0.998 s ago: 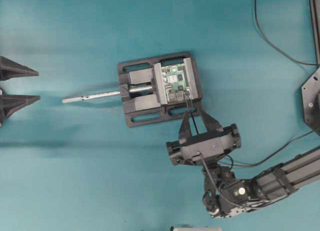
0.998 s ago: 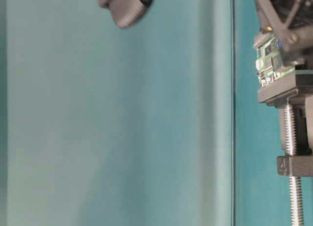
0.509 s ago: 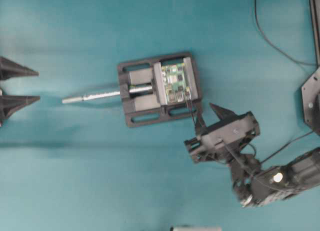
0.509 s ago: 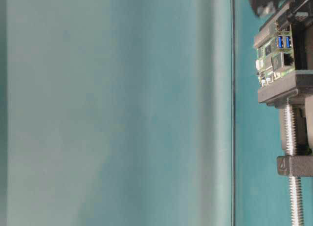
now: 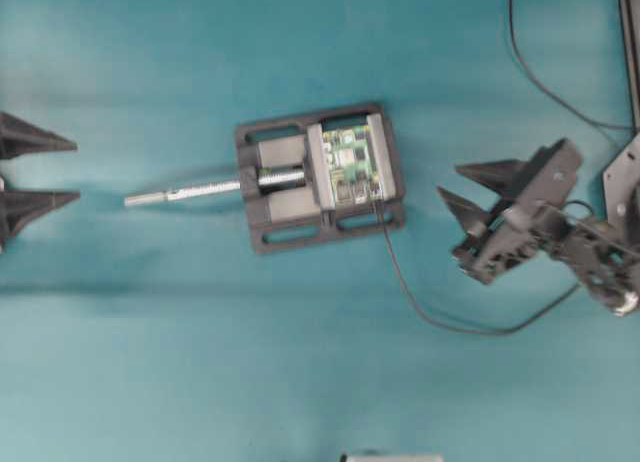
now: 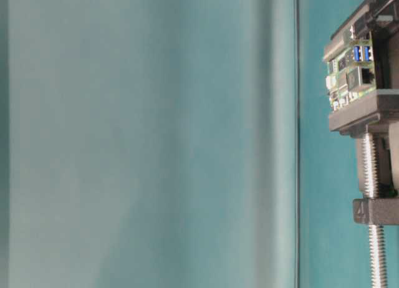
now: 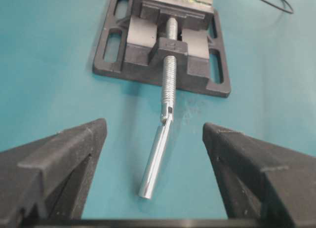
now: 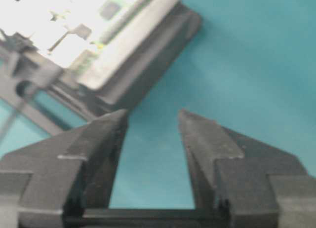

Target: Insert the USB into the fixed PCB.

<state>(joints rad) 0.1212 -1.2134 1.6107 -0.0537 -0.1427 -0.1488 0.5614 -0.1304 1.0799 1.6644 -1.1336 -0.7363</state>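
**Teal mat, cable plugged in, both my grippers empty**

Black and blunt, the two fingers of my right gripper (image 8: 150,119) fill the near edge of the right wrist view, parted with bare teal mat (image 5: 150,362) between them and nothing held. Just beyond their tips lies the corner of the black vise (image 5: 320,177), blurred, with the fixed PCB (image 5: 352,167) clamped in it, green with pale metal parts. From overhead, my right gripper sits off to the right of the vise, well apart from it, tips pointing left toward it.

The thin black cable (image 5: 440,322) curves over the mat between us and runs up to the board's lower edge, where the USB (image 5: 374,195) meets the board; it is too small for me to judge how deep it sits.

Farther left, the vise's silver screw rod (image 5: 185,192) points toward my left gripper (image 7: 154,134), spread wide and empty, near the rod's end without touching it.
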